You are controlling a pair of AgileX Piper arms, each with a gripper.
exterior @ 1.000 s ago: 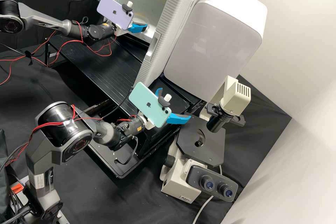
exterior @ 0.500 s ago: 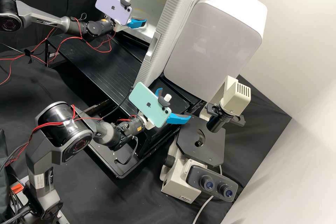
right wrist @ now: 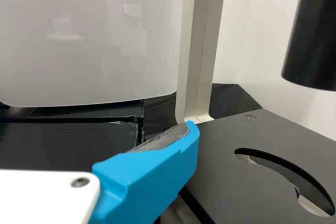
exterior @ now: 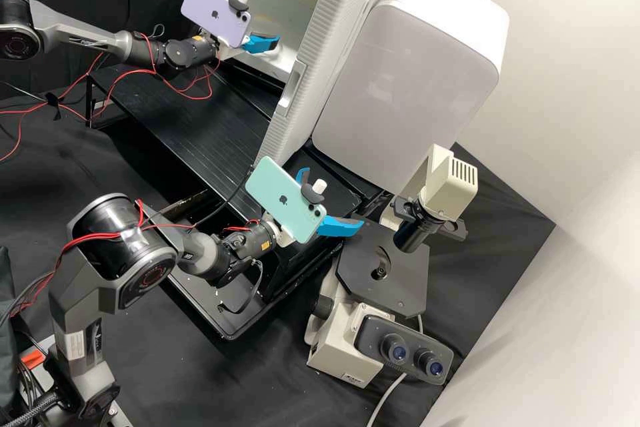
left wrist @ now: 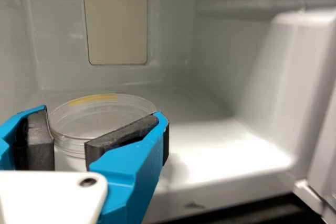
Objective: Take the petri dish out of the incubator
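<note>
While the petri dish (left wrist: 105, 109) sat low in the white chamber of the open incubator (left wrist: 231, 153), the left gripper (left wrist: 100, 119) clasped its wall from both sides; that arm had risen slightly since a second earlier, then held; the right gripper (exterior: 341, 225), its grip impossible to judge, stayed unmoved at the edge of the microscope stage (exterior: 387, 270), outside the incubator.
</note>
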